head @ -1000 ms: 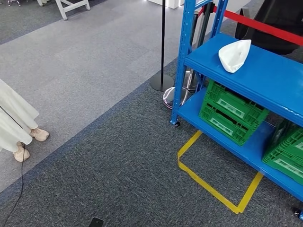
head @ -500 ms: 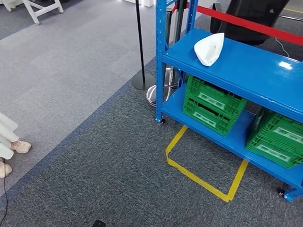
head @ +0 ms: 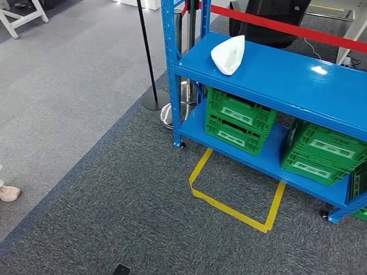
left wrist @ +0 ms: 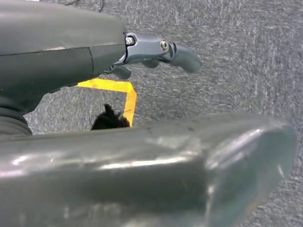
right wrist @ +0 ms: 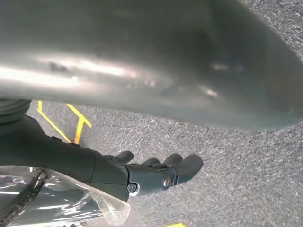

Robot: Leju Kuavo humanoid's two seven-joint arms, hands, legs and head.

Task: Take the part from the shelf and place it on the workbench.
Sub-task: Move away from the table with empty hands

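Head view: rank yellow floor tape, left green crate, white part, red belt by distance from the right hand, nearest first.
The right hand hangs low.
1. Yellow floor tape, in front of the shelf.
2. Left green crate, lower shelf.
3. White part, upper shelf, left end; close call with the crate.
4. Red belt, behind the shelf.

Grey carpet floor (head: 108, 189) with yellow tape outline (head: 233, 203).

Green crates (head: 238, 119) sit on the lowest blue board, more crates (head: 325, 153) beside them. A yellow tape outline (head: 235, 195) marks the dark carpet (head: 129, 212). A black post (head: 149, 63) carries red tape (head: 281, 27). A person's shoe (head: 8, 193) shows.
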